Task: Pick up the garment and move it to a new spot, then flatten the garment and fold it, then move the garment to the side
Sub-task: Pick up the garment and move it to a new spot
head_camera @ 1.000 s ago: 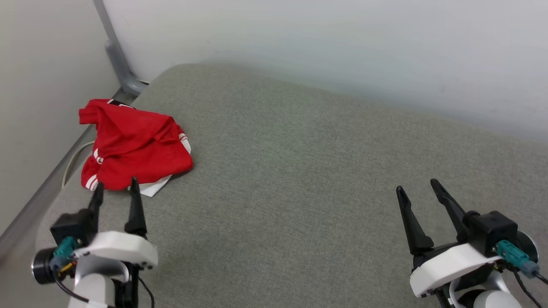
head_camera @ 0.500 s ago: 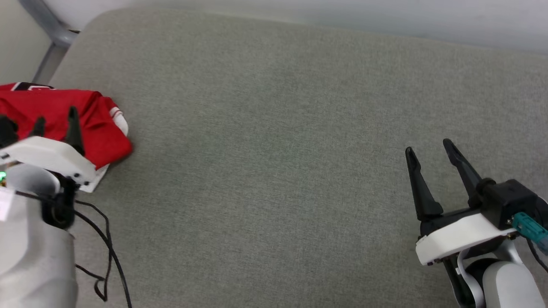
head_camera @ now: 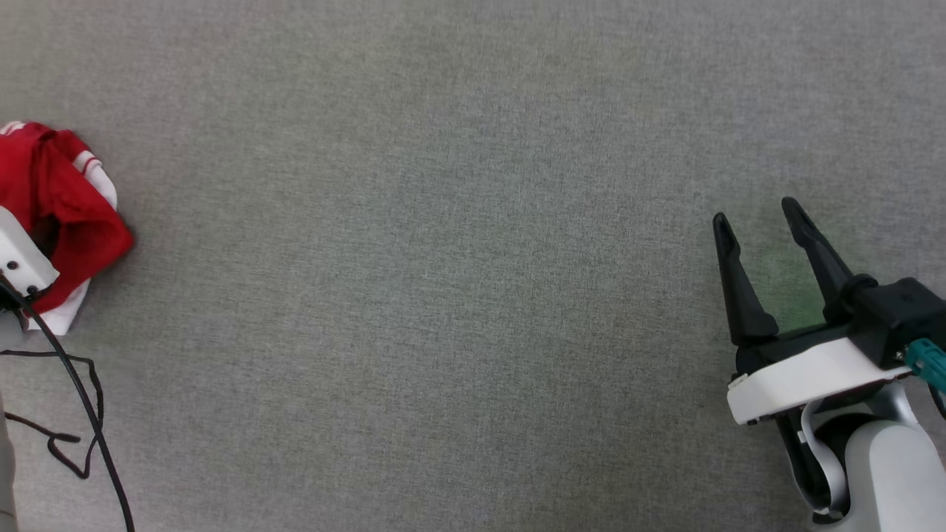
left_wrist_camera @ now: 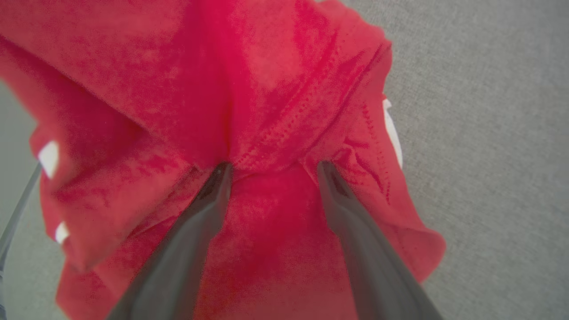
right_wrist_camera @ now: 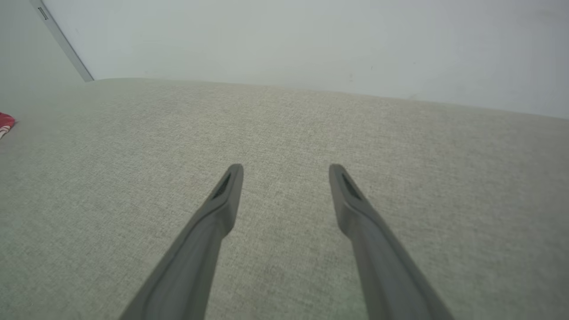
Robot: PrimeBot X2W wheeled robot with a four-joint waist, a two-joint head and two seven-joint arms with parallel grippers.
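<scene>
**Left gripper spread over the red shirt, right arm waiting wide**

Left wrist view first: the left gripper (left_wrist_camera: 273, 165) slants down into the garment (left_wrist_camera: 266, 89), fingers wide apart. Their tips sit at the cloth with a stitched fold bunched between them, and nothing is pinched.

In the head view, the garment (head_camera: 66, 199) is a crumpled red heap at the far left edge of the grey fabric surface (head_camera: 443, 295). A striped white sleeve end is turned towards the surface's middle and a white scrap pokes out at the near side. The heap is cut off by the frame, so its long axis can't be called. A black cable (head_camera: 74, 384) loops over the surface just near of it.

At the surface's right side, well apart from the shirt, the right gripper (head_camera: 755, 210) hovers. Its fingers are splayed, pointing away from the robot, and they hold nothing. In its own wrist view, the right gripper (right_wrist_camera: 285, 168) is angled low over bare grey fabric.
</scene>
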